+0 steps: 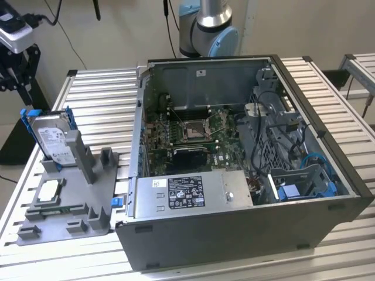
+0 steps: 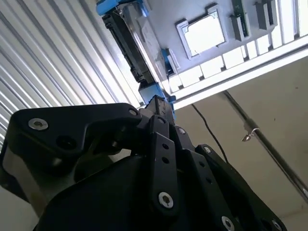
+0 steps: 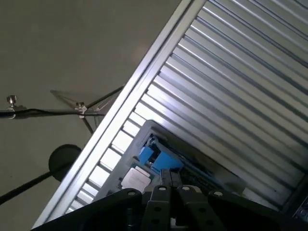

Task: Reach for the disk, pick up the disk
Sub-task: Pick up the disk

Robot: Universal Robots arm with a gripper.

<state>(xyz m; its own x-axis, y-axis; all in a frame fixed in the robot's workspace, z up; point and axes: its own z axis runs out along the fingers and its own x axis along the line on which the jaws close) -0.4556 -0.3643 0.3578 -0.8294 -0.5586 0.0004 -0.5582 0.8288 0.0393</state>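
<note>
Silver disk (image 1: 55, 139), white label, blue bracket, tilted on grey holder (image 1: 88, 205).

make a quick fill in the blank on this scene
The flat silver-grey metal hard drive sits in a bright ____ plastic bracket.
It leans on the grey plastic tray, to the exterior view's ____ of the open dark computer case.
A small square silver chip lies on the same ____.
Answers: blue; left; tray

A robotics lab or workshop: an open computer case (image 1: 234, 237) on a slatted aluminium bench (image 1: 99, 99), robot arm (image 1: 210, 28) behind.
</note>
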